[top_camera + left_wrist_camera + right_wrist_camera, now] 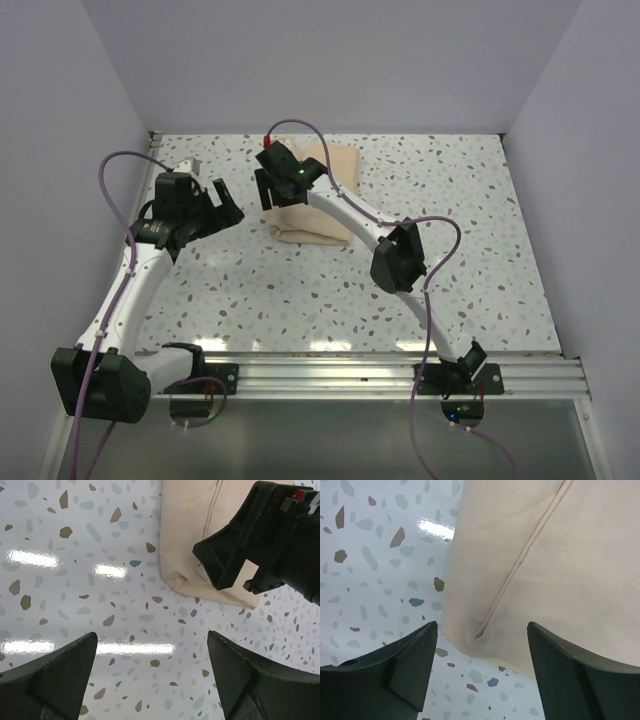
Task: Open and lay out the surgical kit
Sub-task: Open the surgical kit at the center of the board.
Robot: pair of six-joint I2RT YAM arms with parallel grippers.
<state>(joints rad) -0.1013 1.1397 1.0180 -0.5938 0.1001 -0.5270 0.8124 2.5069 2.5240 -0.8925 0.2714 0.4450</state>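
Observation:
The surgical kit is a folded beige cloth wrap lying at the back middle of the table. It is closed, and no steel tray, scissors or tweezers show. My right gripper is open above the wrap's near-left corner. In the right wrist view its jaws straddle the seamed corner of the wrap without touching it. My left gripper is open and empty over bare table just left of the wrap. The left wrist view shows the wrap ahead, with the right gripper over it.
The speckled terrazzo tabletop is enclosed by pale walls on the left, back and right. An aluminium rail runs along the near edge with both arm bases on it. Purple cables loop over both arms.

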